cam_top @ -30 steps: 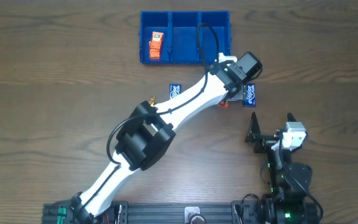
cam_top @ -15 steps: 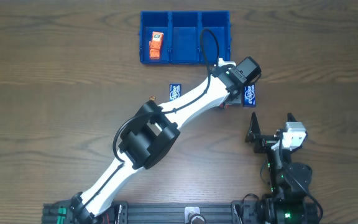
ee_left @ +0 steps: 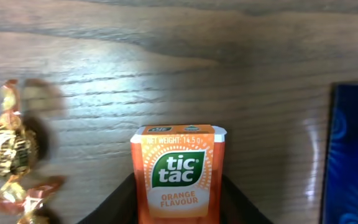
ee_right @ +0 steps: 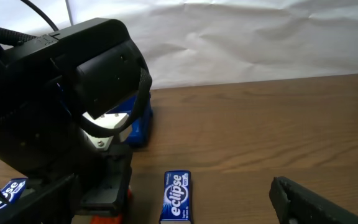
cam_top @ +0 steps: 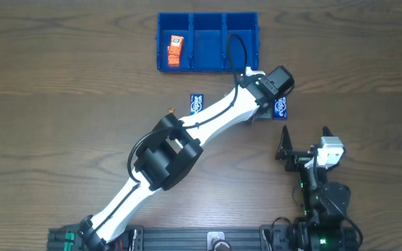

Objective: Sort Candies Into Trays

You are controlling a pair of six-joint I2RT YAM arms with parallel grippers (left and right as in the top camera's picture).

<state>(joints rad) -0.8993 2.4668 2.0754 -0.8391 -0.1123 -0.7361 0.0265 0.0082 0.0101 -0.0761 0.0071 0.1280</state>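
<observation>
Clasping left pincer point(ee_left: 179, 182): clenched on orange mint box point(ee_left: 179, 171), right of centre in top view
Orange mint box: lying on counter point(cam_top: 61, 104), between the fingers
Blue gum pack point(cam_top: 280, 107): just right of that pincer
Second gum pack point(cam_top: 197, 104): left of the arm
Gold-wrapped candy point(ee_left: 8, 149): near the box
Blue tray point(cam_top: 160, 42): top centre, orange packs point(cam_top: 174, 50) in left compartment
Right pincer point(cam_top: 304, 141): released, lower right

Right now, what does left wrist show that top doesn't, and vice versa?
Left wrist, not top: the left gripper shut on an orange candy box, with a gold-wrapped candy lying apart from it. Top, not left wrist: the blue tray, a second orange box in its left compartment, and a far blue packet. Shared: the near blue packet and the wooden table.
</observation>
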